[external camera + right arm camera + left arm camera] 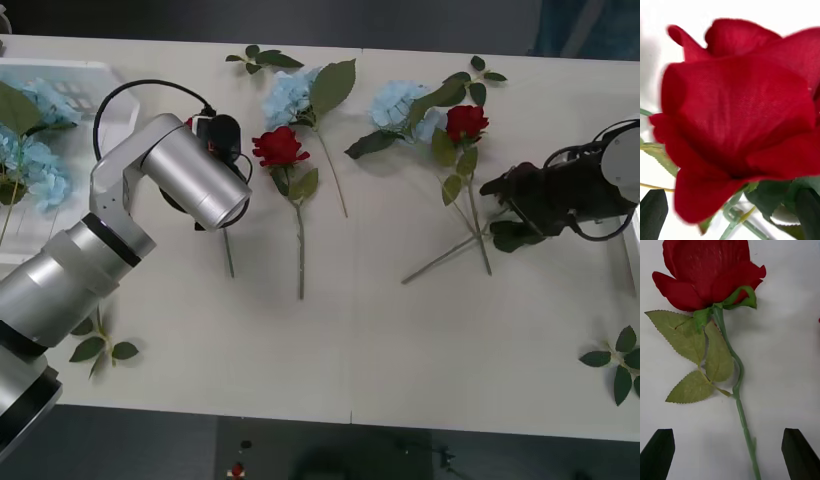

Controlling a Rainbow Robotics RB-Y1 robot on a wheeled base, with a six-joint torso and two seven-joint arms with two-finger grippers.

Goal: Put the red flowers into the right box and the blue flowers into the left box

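Here, left claw (730, 453) wide open over rose stem (739, 390), touching nothing

No legible text, label, brand, number or sign anywhere.

Right wrist view: a red rose bloom (741, 120) sits very close to the camera, petals overlapping, slightly blurred. Below the bloom, pale green stems (733, 217) cross one another. A light green serrated leaf (660, 157) pokes out at one side; darker green leaves (790, 195) lie under the bloom on the other side. The right gripper's (730, 215) two black fingers (653, 213) stand apart at the lower corners. The white tabletop (655, 48) shows behind the rose.
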